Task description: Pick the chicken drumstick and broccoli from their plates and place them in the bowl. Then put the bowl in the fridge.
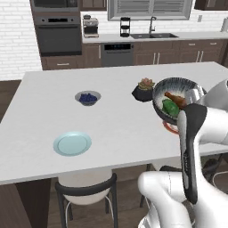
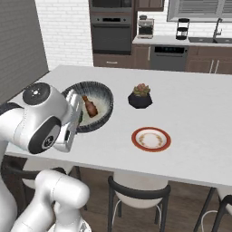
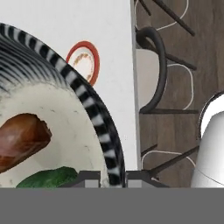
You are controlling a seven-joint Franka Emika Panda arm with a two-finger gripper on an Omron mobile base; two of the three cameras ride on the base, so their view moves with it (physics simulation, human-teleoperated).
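Over the white kitchen worktop (image 1: 116,120), my hand (image 3: 113,178) is clamped on the rim of the bowl (image 2: 100,100), lifted and tilted, drumstick (image 3: 19,140) and broccoli (image 1: 170,107) inside. Both plates (image 1: 72,144) are empty; only the fridge trip remains, I judge.

We count two flat plates on the white worktop (image 1: 116,129): one light blue plate (image 1: 72,144) at the lower left of the left base view, and one white plate with a red-orange rim (image 2: 151,138) at the centre right of the right base view. We count two bowls: one large dark speckled bowl (image 2: 103,97) and one small grey bowl of blueberries (image 1: 87,98). Inside the large bowl lie two foods: one chicken drumstick (image 2: 89,107) and one green broccoli (image 1: 170,107). We count one succulent pot (image 2: 140,96). At least two stools show; we point to one stool (image 1: 85,189).
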